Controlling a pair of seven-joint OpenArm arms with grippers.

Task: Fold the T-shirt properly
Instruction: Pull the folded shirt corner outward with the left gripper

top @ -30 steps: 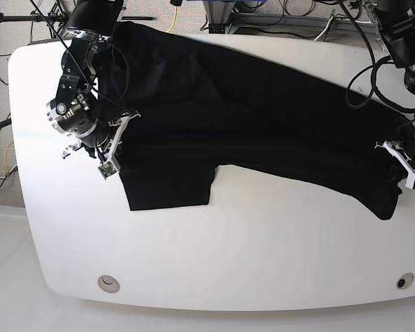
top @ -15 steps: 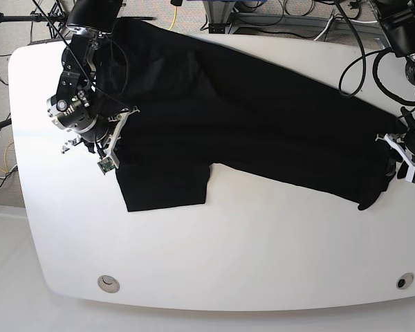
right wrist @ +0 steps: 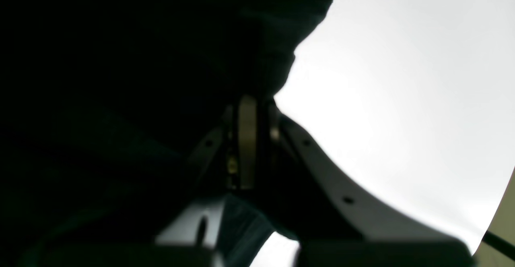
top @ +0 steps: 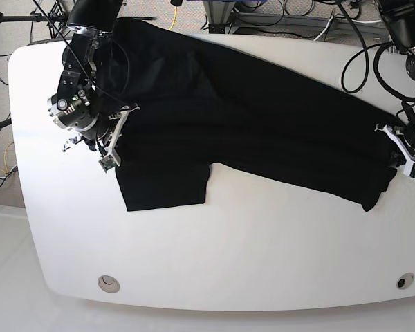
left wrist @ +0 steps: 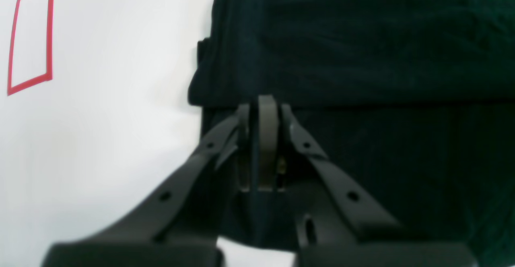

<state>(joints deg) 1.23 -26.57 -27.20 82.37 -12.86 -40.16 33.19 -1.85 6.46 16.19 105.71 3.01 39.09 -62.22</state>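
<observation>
Across the white table point(top: 228, 263) the black T-shirt point(top: 242, 117) lies spread as a long band, running from the far left corner down toward the right edge, with one sleeve point(top: 162, 187) hanging forward as a squarish flap on the left.

At the left of the base view, the right gripper point(top: 107, 142) sits at the shirt's left edge beside that sleeve. Its own wrist view shows dark cloth on the left and in the middle and white table on the right, and its fingers point(right wrist: 246, 138) stand pressed close together with black fabric point(right wrist: 161, 57) bunched over and around their tips; a pinch on the cloth looks likely, though the darkness hides the contact itself.

At the right, the left gripper point(top: 400, 153) meets the shirt's other end near the table's edge. In its wrist view the fingers point(left wrist: 267, 138) are pressed together right at a folded-over edge of the cloth point(left wrist: 354, 49), apparently nipping it; the tips merge with the black fabric.

A small round fitting point(top: 108, 282) is set into the near left of the tabletop and another point(top: 401, 281) on the near right. Red tape point(left wrist: 30, 37) outlines a box on the table beside the left gripper; in the base view only its corner shows. Cables point(top: 290, 10) lie on the floor behind the table.
</observation>
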